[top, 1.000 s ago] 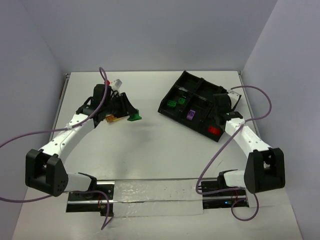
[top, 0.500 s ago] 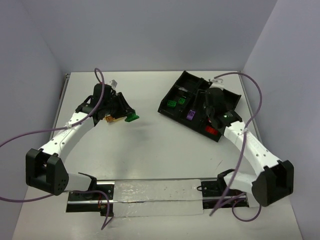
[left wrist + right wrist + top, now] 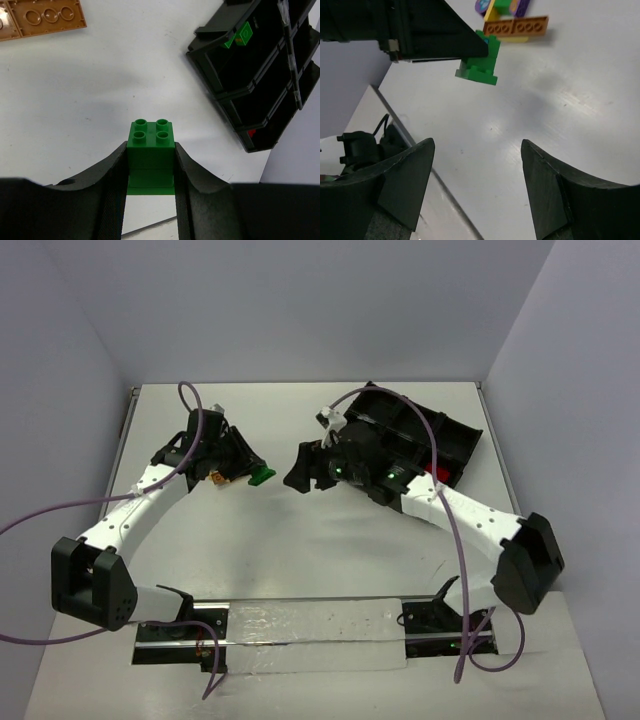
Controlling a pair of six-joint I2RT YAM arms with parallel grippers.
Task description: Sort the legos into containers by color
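Observation:
My left gripper (image 3: 150, 167) is shut on a green lego (image 3: 150, 144), a stack of two bricks held above the table, studs pointing toward the camera. From above, the left gripper (image 3: 248, 466) and its green lego (image 3: 261, 476) sit left of centre. My right gripper (image 3: 298, 472) stands open just right of them, nothing between its fingers. In the right wrist view the right gripper (image 3: 476, 146) faces the green lego (image 3: 480, 64). The black tray of containers (image 3: 455, 436) lies at the back right, partly hidden by the right arm. It holds a green lego (image 3: 242, 35) and a red one (image 3: 251, 132).
A mixed cluster of brown, yellow, purple and green bricks (image 3: 512, 21) lies on the table behind the held brick. Its brown plate (image 3: 42, 17) shows at the top left of the left wrist view. Purple cables arc over both arms.
The right arm has swung left from over the tray to the table's middle, and its jaws have opened wider. The left gripper keeps its hold on the green lego, barely shifted.

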